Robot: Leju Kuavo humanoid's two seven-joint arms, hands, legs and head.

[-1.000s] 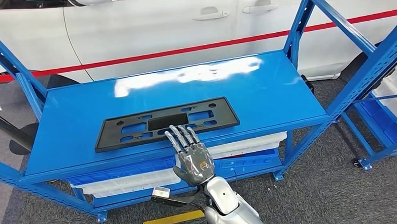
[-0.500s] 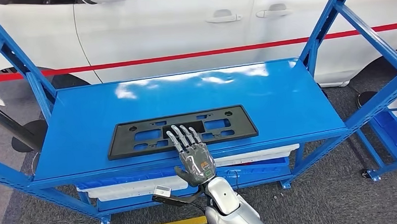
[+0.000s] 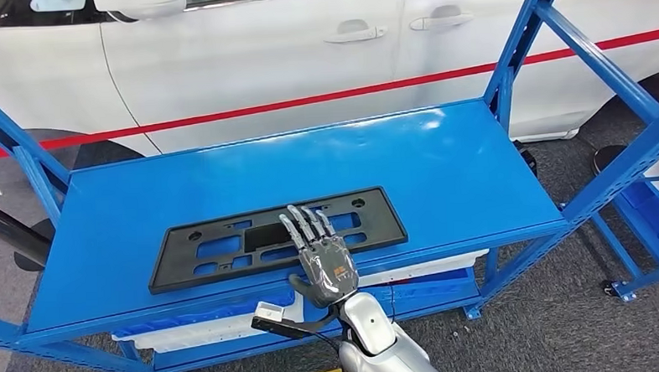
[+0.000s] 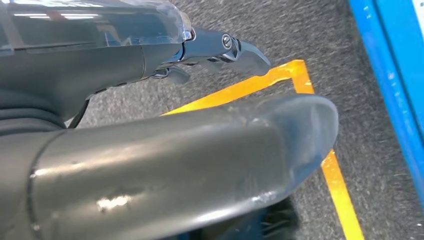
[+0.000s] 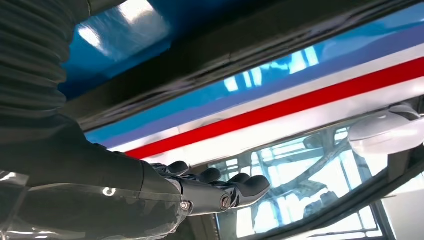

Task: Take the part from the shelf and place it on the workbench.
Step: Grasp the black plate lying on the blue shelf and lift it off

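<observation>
The part (image 3: 265,235) is a flat black plate frame with cut-out slots, lying lengthwise near the front edge of the blue shelf (image 3: 443,164). My right hand (image 3: 322,257) reaches up from below with its fingers straight and slightly apart, the fingertips lying over the part's back edge, near its middle. It holds nothing. The right wrist view looks along the same right hand (image 5: 200,192) towards the car's window and red stripe. My left hand (image 4: 220,47) hangs beside my body over the grey floor, its fingers stretched out with nothing in them.
A white car (image 3: 262,63) with a red stripe (image 3: 389,87) stands right behind the shelf. Blue uprights (image 3: 517,39) frame the shelf at both ends. White bins (image 3: 198,330) sit on the lower level. Another blue rack (image 3: 645,197) is at right. Yellow tape (image 4: 340,185) marks the floor.
The camera has moved, shifting the whole scene. Relative to the part, my right hand appears further forward, from over its middle to over its back edge.
</observation>
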